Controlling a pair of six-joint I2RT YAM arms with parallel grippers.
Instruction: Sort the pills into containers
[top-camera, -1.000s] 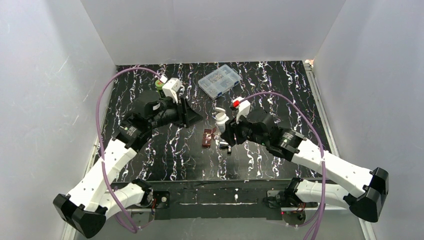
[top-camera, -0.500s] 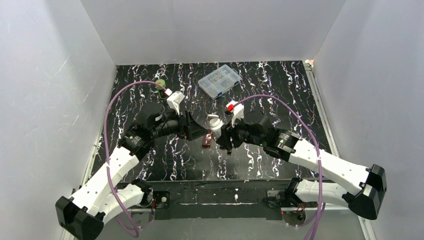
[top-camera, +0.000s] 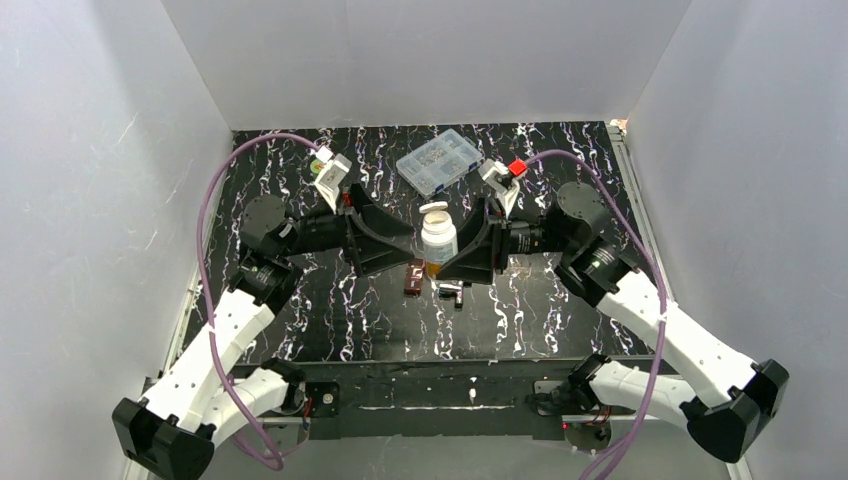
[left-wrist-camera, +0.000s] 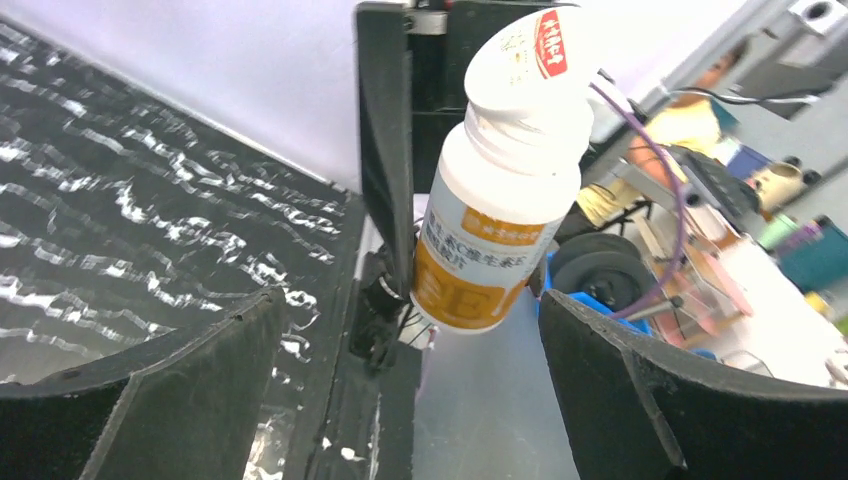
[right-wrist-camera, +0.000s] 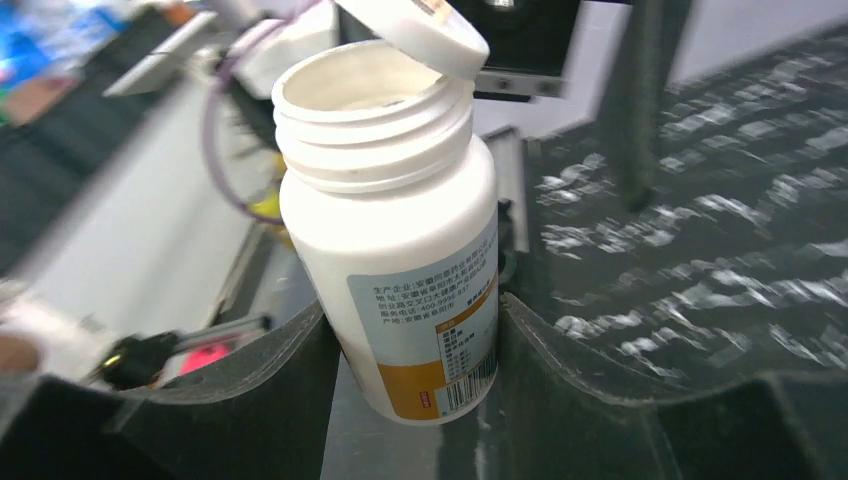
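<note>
A white pill bottle (top-camera: 438, 240) with an orange label stands upright above the table's middle, my right gripper (top-camera: 468, 262) shut on its lower body. The right wrist view shows the bottle (right-wrist-camera: 400, 250) squeezed between both fingers of the right gripper (right-wrist-camera: 410, 335), its white cap (right-wrist-camera: 415, 30) tilted over the open mouth. My left gripper (top-camera: 388, 245) hangs just left of the bottle, open. In the left wrist view the bottle (left-wrist-camera: 500, 220) is ahead of the left gripper (left-wrist-camera: 412, 340), beyond its wide jaws. The dark red-brown container (top-camera: 414, 278) lies on the table below the bottle. No pills show.
A clear compartment box (top-camera: 438, 162) sits at the back centre of the black marbled table (top-camera: 560, 310). A small shiny metal piece (top-camera: 450, 292) lies next to the dark case. A green object (top-camera: 317, 166) is at the back left. White walls enclose the table.
The left jaws have opened wide and the left gripper has closed in on the bottle's left side. The right arm has swung round, bringing the bottle from tilted to upright.
</note>
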